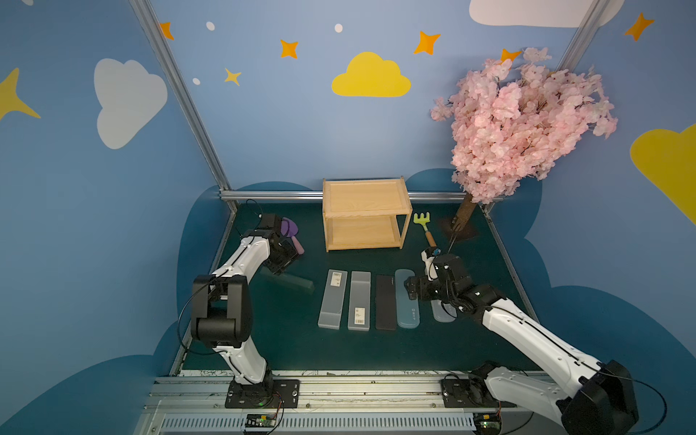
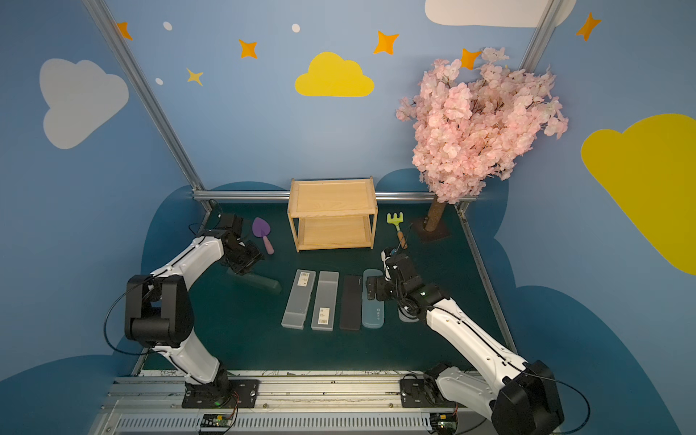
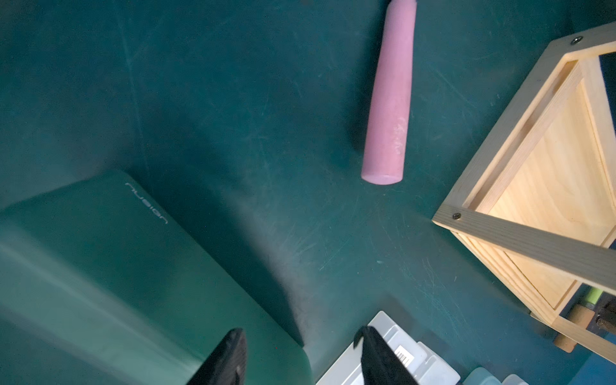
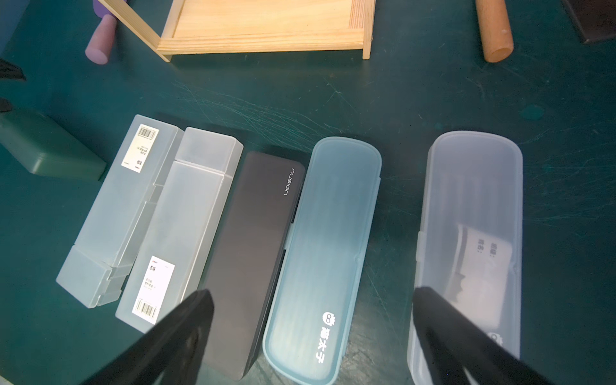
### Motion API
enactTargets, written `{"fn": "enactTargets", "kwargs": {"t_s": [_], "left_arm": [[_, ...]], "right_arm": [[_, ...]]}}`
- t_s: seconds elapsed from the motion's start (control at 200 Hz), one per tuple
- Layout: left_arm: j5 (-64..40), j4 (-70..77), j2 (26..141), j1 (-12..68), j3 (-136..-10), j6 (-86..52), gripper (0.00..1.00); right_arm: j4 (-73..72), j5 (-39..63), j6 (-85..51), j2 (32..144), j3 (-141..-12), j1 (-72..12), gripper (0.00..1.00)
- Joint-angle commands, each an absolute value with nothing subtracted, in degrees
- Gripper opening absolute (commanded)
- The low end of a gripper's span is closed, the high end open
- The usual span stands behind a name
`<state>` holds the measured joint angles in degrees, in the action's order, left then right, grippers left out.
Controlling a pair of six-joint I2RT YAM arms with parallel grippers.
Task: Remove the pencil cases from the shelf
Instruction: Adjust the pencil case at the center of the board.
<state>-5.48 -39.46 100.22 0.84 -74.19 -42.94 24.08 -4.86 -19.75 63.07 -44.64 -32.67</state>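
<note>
The left gripper point(image 3: 300, 358) angles down over the dark green pencil case point(image 3: 116, 283), jaws part open; the right gripper point(image 4: 313, 336) hovers spread over the teal-blue case point(image 4: 326, 250).

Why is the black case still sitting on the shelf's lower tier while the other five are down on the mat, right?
Not right. The black case lies on the mat too, in the row between a frosted case and the teal case. Both top views show the shelf with both tiers bare.

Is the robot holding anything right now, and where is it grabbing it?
No. The left tool is part open above the dark green case, near one end. The right tool is open and holds nothing.
</note>
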Motion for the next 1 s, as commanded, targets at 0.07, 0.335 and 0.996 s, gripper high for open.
{"fn": "enactTargets", "kwargs": {"t_s": [0.07,0.335,0.996], "left_arm": [[-5.8,-40.4,102.9,2.3,-76.3,-43.8,0.58],[-2.0,-38.9,94.6,2.4,-63.3,-45.4,0.58],[0.1,-36.3,72.9,3.1,-48.2,-69.1,1.0]], "right_arm": [[24.7,-4.7,-20.4,63.9,-44.9,-32.3,0.98],[24.7,-4.3,-20.5,64.1,-44.5,-32.1,0.98],[22.4,0.9,-21.9,69.4,-45.9,-32.0,0.98]]}}
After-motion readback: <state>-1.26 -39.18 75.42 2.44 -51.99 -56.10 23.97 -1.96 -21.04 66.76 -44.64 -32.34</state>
